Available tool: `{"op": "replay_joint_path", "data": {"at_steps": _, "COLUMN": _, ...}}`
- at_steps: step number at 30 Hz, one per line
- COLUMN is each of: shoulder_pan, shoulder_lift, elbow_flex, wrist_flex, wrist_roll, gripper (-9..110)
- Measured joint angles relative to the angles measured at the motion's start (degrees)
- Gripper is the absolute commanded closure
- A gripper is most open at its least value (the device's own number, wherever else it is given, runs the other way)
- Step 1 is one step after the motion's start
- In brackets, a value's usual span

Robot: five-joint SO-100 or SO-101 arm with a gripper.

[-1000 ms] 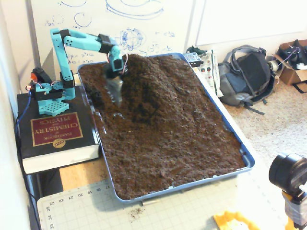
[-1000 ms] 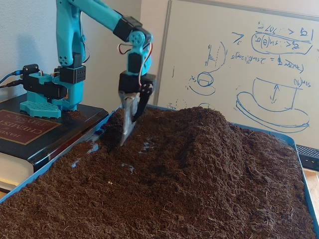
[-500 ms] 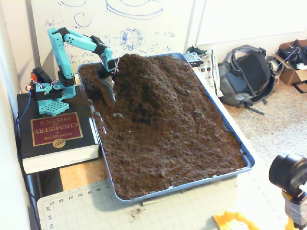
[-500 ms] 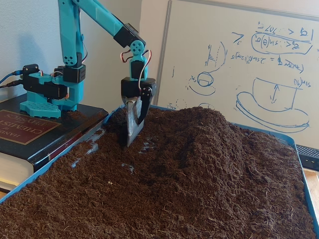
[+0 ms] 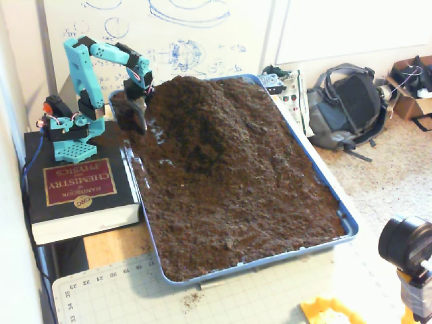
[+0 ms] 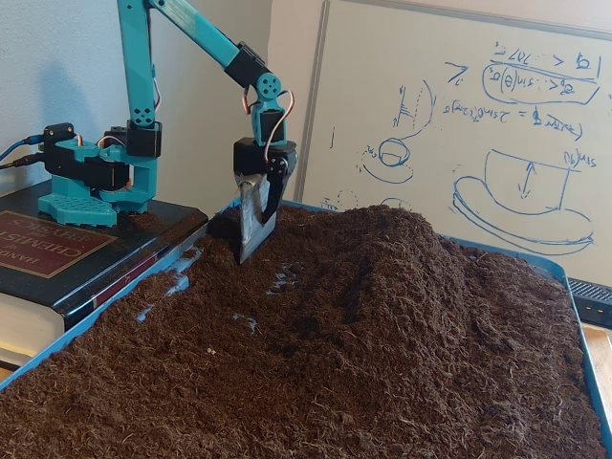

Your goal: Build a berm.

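- End effector (image 6: pixel 251 244) points down, fingers together, its tip touching soil at the berm's left foot.
- The berm (image 6: pixel 382 258) — a dark, crumbly mound — rises at the far end of the blue tray (image 5: pixel 347 223).
- The arm's base sits on a thick book (image 5: pixel 74 196).

Table (image 5: pixel 111 246): wooden top, bare strip visible in a fixed view between book and mat. On it: blue tray (image 5: pixel 345 217) (image 6: pixel 585 316) filled with dark soil; thick black book (image 5: pixel 77 192) (image 6: pixel 57 258), red title panel, just beside the tray's left edge; green cutting mat (image 5: pixel 223 297) along the near edge, a few soil crumbs on it.
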Motion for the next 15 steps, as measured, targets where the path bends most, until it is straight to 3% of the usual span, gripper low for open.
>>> {"op": "replay_joint_path", "data": {"at_steps": 15, "shoulder_pan": -1.0, "shoulder_lift": -12.1, "elbow_flex": -1.3, "wrist_flex": -21.4, "wrist_roll": 2.4, "gripper": 101}}
